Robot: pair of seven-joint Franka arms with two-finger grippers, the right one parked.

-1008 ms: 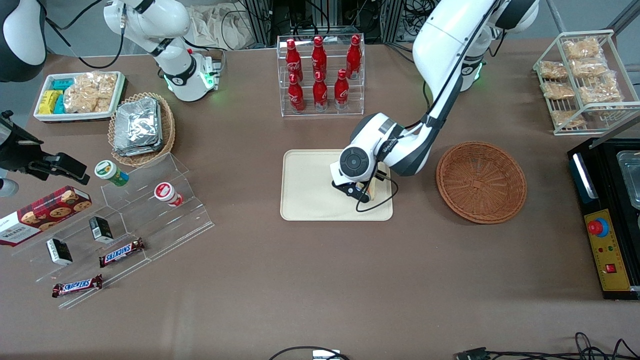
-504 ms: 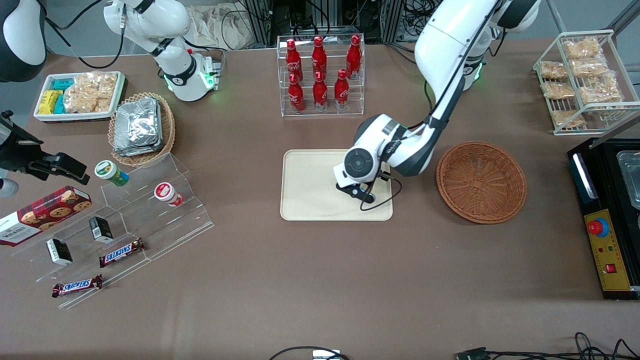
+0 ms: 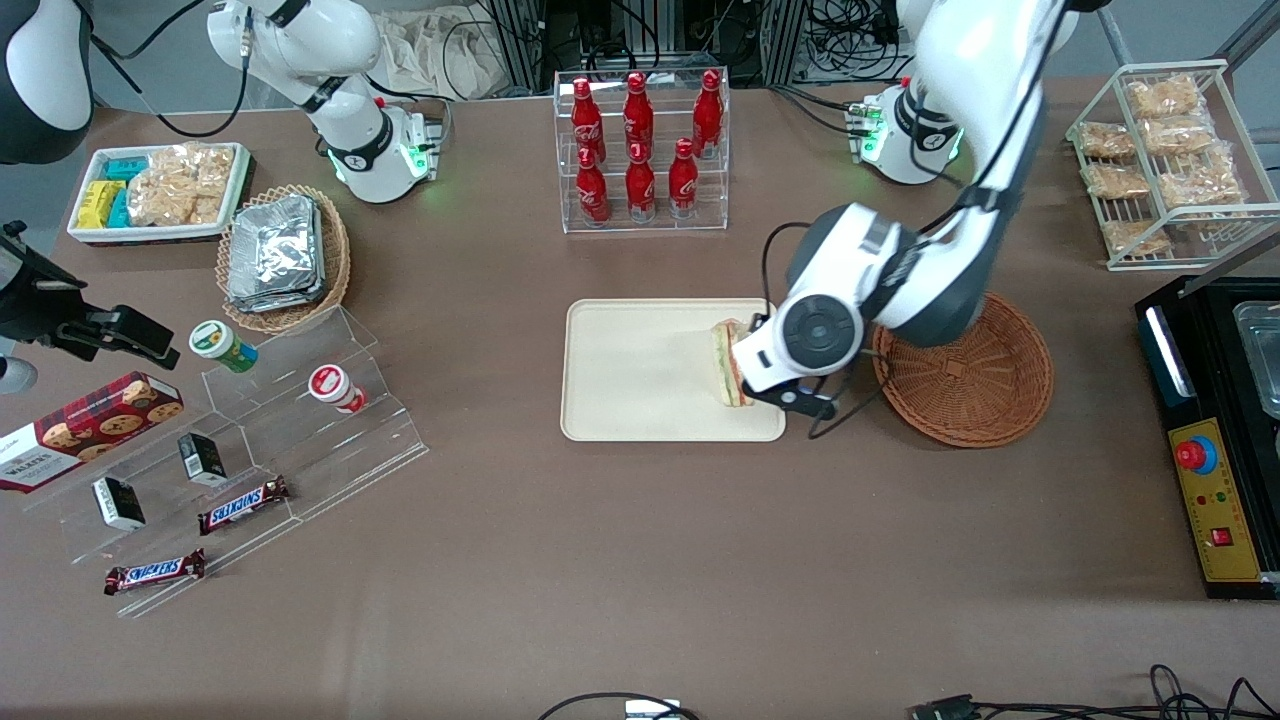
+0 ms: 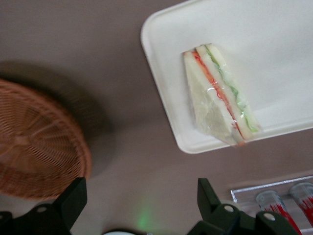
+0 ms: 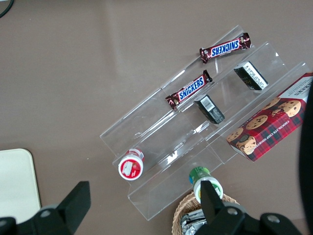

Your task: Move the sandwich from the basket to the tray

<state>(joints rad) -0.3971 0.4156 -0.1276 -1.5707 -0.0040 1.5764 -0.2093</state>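
Sandwich point(image 3: 730, 363) rests near tray point(image 3: 620, 420) rim; tool point(image 4: 139, 208), released and empty above the counter, could snag its wrap if it dips.

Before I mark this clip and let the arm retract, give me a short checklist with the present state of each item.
1. Sandwich lies on the tray: ok, it rests near the tray's edge that faces the basket.
2. Sandwich fully inside the rim: ok in the left wrist view; its tip lies close to the rim.
3. Gripper has let go: ok, its fingers are spread with nothing between them, above the table between tray and basket.
4. Basket holds nothing: ok for the part in view; the arm covers part of its rim in the front view.
5. Wrap intact: cannot tell.
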